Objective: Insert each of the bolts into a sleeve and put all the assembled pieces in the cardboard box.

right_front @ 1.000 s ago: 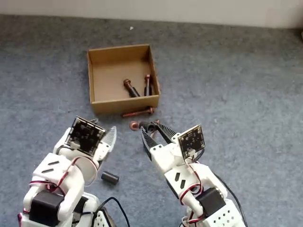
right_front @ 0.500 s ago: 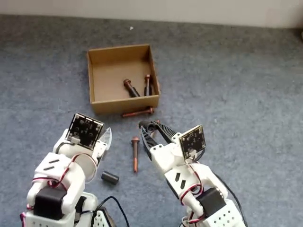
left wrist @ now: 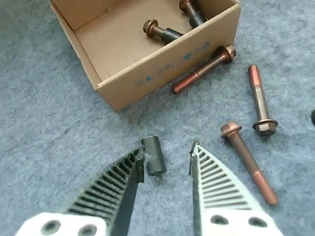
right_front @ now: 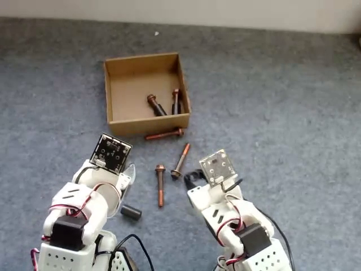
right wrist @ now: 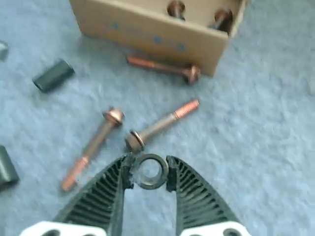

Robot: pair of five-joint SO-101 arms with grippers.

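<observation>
Right claw (right wrist: 149, 171) pinches held sleeve (right wrist: 149, 186); left claw (left wrist: 166, 153) part open near loose sleeve (left wrist: 153, 156). Near bolt (right_front: 161, 186) likely stiff, slick: grip mid-shank.

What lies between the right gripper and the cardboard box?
Three loose bolts, in the right wrist view: first bolt and second bolt just ahead of the right gripper holding a sleeve, third bolt beside the cardboard box.
</observation>
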